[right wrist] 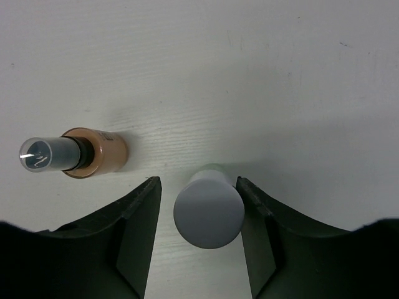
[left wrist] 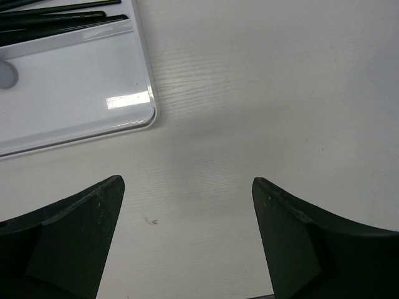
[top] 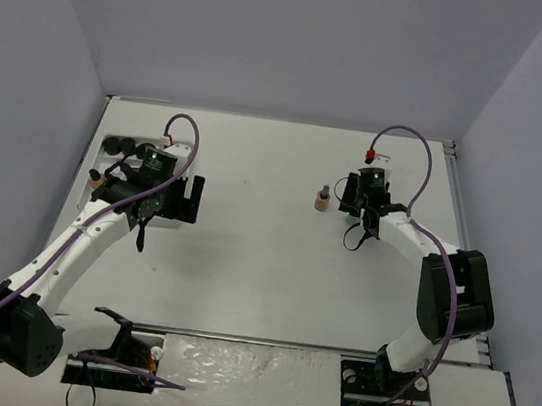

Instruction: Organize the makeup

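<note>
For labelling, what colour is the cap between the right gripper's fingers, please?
Pale grey cap; right wrist view.

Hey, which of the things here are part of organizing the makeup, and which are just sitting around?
Part of the job:
- beige bottle
- green-white bottle, between the right gripper's fingers
- black brushes, in the tray
- black pots

Just there:
- white tray
- purple cables
- table

Overhead camera sees all — wrist cameras (close, downward) share its table [top: 263, 262].
</note>
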